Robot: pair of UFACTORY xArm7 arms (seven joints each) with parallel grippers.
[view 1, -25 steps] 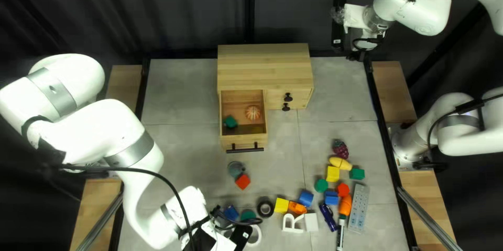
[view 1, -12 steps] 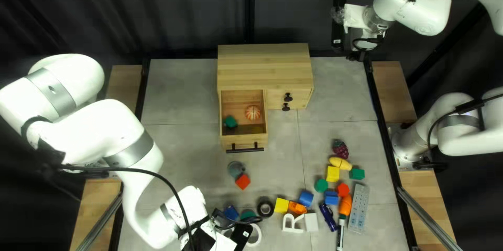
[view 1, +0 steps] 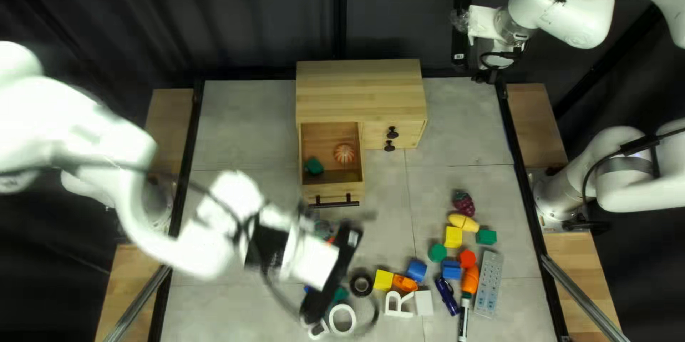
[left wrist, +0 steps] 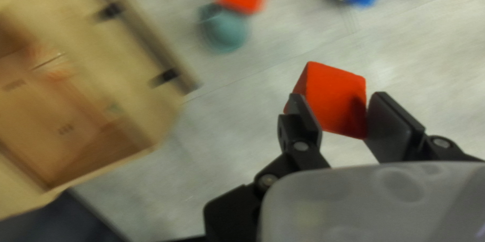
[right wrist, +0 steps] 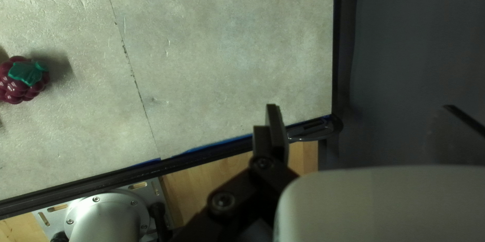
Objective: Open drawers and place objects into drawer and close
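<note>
Red block: where is it, and how will it handle?

Pinched from both sides by the left gripper; likely light and stiff, perhaps slick, so opposite flat faces are the place to hold

And the right gripper, and the drawer?

Gripper spread, holding nothing; drawer pulled out near the centre of the top left view

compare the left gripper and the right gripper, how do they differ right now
The left gripper is shut on a red block, while the right gripper is open with nothing between its fingers.
The left gripper is in front of the open drawer; the right gripper is by the table's far right corner.
Both have two black fingers on black links.
</note>
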